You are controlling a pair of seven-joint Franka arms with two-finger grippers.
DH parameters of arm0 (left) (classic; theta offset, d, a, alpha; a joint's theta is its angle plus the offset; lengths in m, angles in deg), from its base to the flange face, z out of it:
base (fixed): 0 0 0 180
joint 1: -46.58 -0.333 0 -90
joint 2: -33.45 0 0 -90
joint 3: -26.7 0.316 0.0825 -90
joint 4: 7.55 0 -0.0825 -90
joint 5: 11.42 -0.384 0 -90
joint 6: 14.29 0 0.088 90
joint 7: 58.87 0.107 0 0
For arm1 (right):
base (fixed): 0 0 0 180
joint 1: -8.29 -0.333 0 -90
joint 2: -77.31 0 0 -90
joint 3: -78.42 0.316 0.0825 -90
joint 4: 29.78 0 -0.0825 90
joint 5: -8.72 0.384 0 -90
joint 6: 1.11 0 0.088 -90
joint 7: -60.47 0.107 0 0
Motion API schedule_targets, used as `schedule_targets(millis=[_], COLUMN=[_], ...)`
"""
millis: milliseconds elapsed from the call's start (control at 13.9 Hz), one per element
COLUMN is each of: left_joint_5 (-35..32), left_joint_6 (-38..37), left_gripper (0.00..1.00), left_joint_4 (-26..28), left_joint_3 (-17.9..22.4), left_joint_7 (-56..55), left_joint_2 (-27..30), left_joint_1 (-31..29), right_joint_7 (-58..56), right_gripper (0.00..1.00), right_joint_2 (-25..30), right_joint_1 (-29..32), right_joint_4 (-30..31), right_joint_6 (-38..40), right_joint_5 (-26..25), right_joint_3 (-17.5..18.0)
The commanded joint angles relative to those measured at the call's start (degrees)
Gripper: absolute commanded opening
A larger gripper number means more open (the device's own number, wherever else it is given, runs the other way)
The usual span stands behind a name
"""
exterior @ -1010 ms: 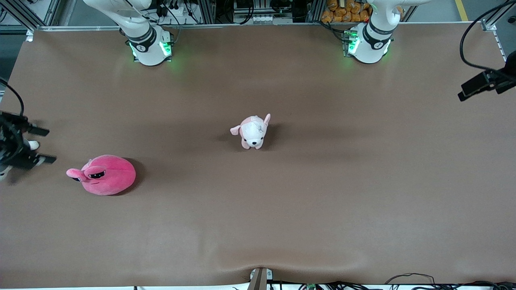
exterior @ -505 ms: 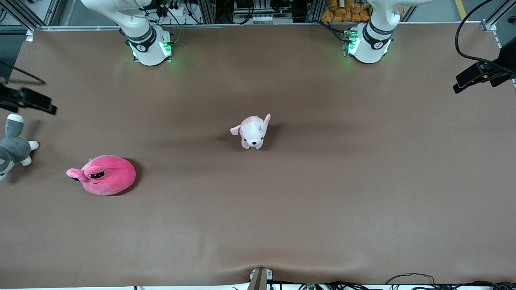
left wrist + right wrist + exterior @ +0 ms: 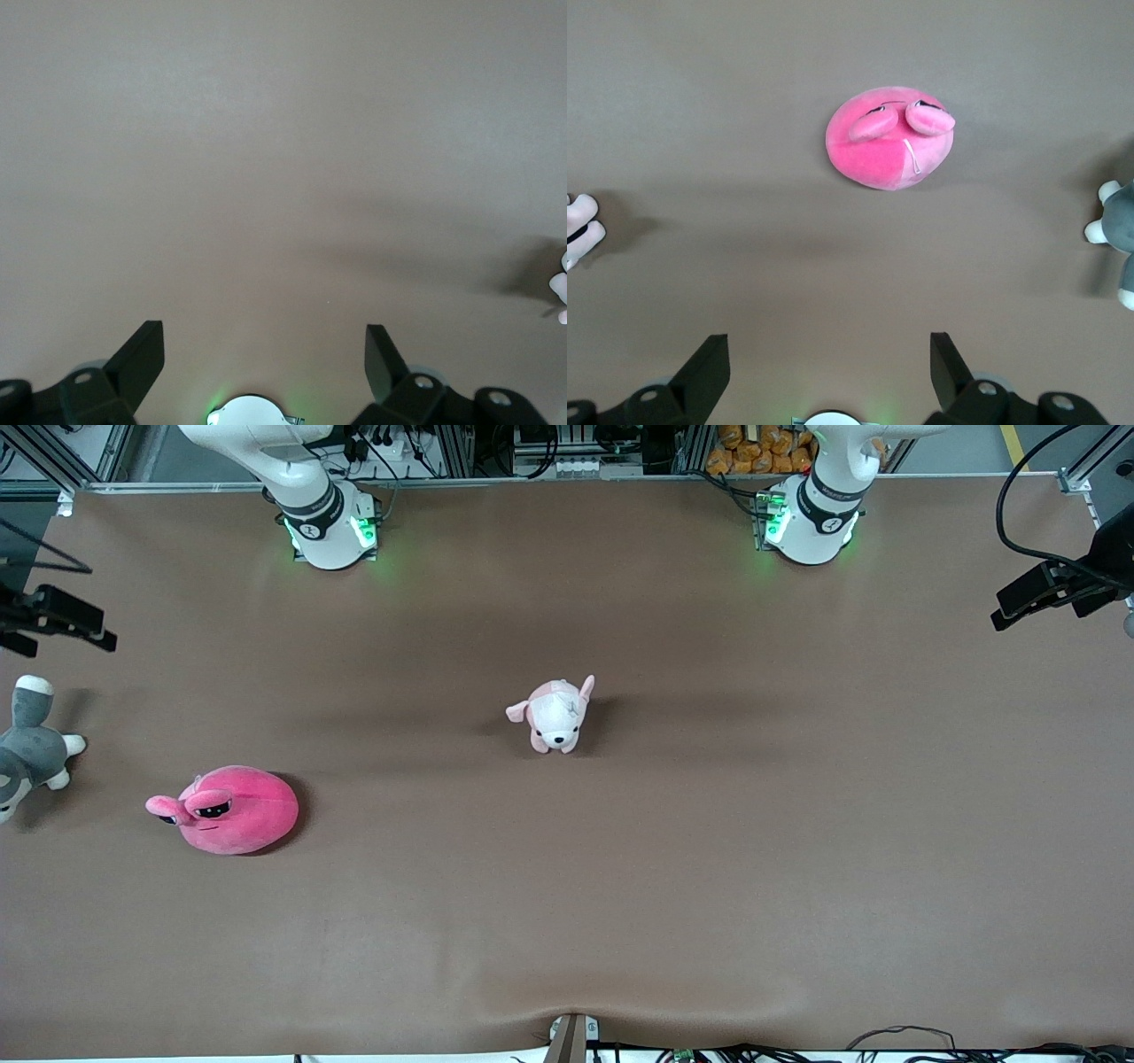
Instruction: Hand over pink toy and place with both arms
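Observation:
The pink toy (image 3: 226, 810) is a hot-pink round plush with two bulging eyes. It lies on the brown table toward the right arm's end, and also shows in the right wrist view (image 3: 890, 137). My right gripper (image 3: 60, 624) hangs open and empty in the air at that end of the table, over bare table beside the grey plush; its open jaws show in the right wrist view (image 3: 828, 350). My left gripper (image 3: 1036, 598) hangs open and empty over the left arm's end of the table, over bare table in the left wrist view (image 3: 264, 341).
A small pale pink-and-white puppy plush (image 3: 555, 715) stands at the table's middle; its edge shows in the right wrist view (image 3: 580, 230). A grey-and-white plush animal (image 3: 27, 748) lies at the table edge at the right arm's end, also in the right wrist view (image 3: 1116, 239).
My right gripper has risen from over the grey plush and moved toward the bases' side, uncovering that plush. My left gripper has shifted slightly. The toys have not moved.

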Motion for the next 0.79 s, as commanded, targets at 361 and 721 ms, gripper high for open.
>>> schedule_targets(millis=[361,721], left_joint_5=[0.7,0.3], left_joint_6=[0.3,0.3], left_gripper=[1.00,1.00], left_joint_4=[0.9,-0.4], left_joint_3=[0.4,0.4], left_joint_7=[0.5,0.8], left_joint_2=[1.0,0.5], left_joint_1=[0.0,0.4], right_joint_7=[-1.1,-1.0], right_gripper=[1.00,1.00], right_joint_2=[0.9,0.2], right_joint_1=[0.3,0.8], right_joint_4=[-1.5,-1.4], right_joint_6=[-1.1,-1.1], right_joint_5=[-2.6,-2.7], right_joint_3=[0.9,0.7])
